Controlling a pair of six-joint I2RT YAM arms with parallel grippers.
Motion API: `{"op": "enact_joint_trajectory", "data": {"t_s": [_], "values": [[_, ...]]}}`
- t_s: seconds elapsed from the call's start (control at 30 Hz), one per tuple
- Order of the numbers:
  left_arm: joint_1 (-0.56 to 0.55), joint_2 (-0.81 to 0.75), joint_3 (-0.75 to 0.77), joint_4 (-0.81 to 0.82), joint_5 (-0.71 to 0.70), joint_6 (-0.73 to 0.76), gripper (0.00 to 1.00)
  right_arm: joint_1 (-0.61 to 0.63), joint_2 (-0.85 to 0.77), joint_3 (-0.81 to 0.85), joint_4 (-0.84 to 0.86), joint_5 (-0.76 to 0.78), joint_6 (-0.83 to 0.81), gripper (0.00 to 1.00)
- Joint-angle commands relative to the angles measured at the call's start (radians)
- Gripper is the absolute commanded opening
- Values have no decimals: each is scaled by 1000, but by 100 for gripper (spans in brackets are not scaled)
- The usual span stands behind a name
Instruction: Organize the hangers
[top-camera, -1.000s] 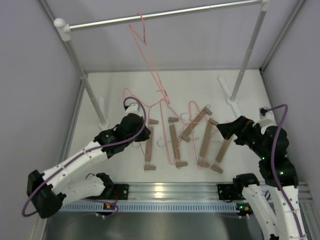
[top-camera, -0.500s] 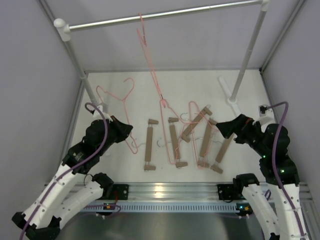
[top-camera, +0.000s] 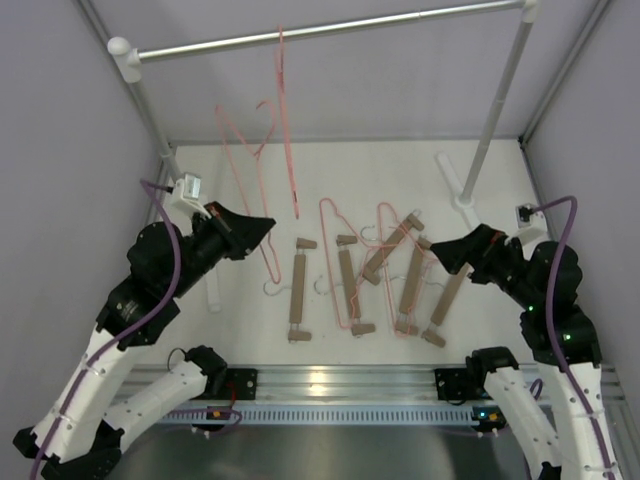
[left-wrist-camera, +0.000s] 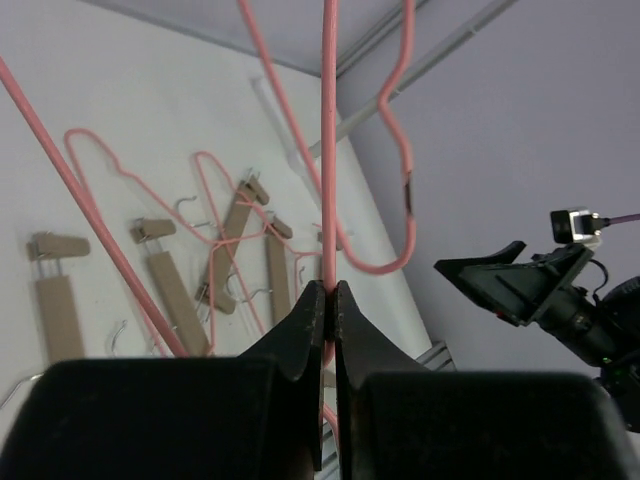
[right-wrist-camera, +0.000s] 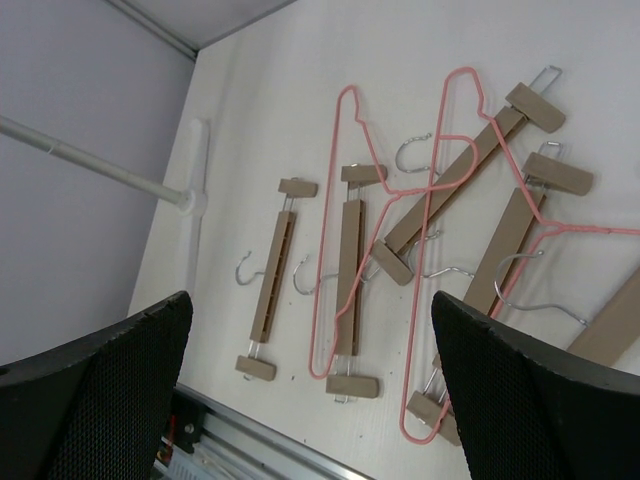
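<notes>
Risen from the desk (top-camera: 240, 322), the left fingers (left-wrist-camera: 310, 322) clench a pink hanger (left-wrist-camera: 327, 150) below the rail (top-camera: 350, 25); next, I'd guess, hook it on. Right fingers (top-camera: 445, 252) hover released above wooden hangers (top-camera: 298, 290).

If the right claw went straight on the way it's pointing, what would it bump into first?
Most likely something towards the far left side, not the hangers on the table: the open right gripper points nearly level above them. What comes first is unclear; depth is hard to judge.
</notes>
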Motion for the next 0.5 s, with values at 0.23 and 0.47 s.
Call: {"op": "enact_joint_trajectory", "data": {"t_s": [0.23, 0.47], "values": [[4, 174, 255, 202, 132, 99, 0, -9, 25, 102, -12, -24, -26, 99], [4, 258, 333, 210, 123, 118, 0, -9, 30, 119, -23, -23, -35, 99]]}}
